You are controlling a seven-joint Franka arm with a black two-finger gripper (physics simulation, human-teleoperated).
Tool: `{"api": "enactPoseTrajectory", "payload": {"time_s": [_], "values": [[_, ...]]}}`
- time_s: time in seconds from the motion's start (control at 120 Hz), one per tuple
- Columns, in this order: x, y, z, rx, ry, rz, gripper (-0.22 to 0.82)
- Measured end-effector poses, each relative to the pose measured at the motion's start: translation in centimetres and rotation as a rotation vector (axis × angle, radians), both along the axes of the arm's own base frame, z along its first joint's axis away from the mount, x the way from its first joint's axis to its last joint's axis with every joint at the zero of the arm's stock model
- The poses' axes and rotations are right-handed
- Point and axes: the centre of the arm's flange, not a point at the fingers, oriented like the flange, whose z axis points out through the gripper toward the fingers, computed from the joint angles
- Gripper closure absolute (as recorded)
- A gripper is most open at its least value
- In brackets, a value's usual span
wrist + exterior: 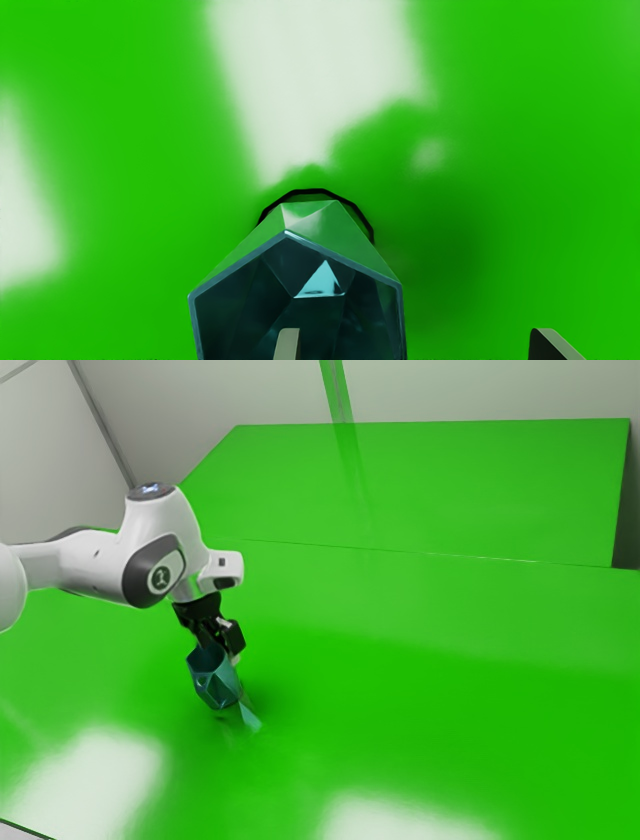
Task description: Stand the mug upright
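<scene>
The green table (450, 690) is the largest item and extends across most of the exterior view. Its surface is glossy, and a thin seam crosses it in the upper half of the frame. The pale wall (480, 390) runs along the top and into the upper left corner.

The white robot arm (95, 565) enters at the left edge and reaches toward the centre left. Two whitish glare patches lie on the table surface, one at lower left, one at bottom centre. A green strip (334, 390) runs down the wall at top centre.

The teal mug (215, 680) is left of centre in the exterior view, directly below the black gripper (222, 650). The mug is faceted and tilted: its mouth points up and toward the upper left of the frame, its base toward the lower right. Contact between base and table cannot be confirmed. A dark curved line (312, 191) is visible beside the mug's outer side in the wrist view; its nature is unclear.

The gripper is open. One finger (287, 345) overlaps the mug's mouth; the other (555, 345) is outside the rim, with a visible gap to the mug's wall.

A round emblem (160, 578) is on the arm's dark joint cover, at left in the exterior view. Its mark is too small to read.
</scene>
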Motion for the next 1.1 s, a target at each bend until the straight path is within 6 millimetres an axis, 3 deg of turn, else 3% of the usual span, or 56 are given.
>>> {"api": "enactPoseTrajectory", "payload": {"time_s": [0.283, 0.625, 1.1], "values": [[2.7, -2.1, 5.4, -0.022, -0.013, 0.004, 0.04], [6.2, -2.8, 12.0, -0.022, 0.022, 0.056, 0.03], [7.7, -2.9, 19.6, -0.021, 0.022, 0.096, 0.02]]}}
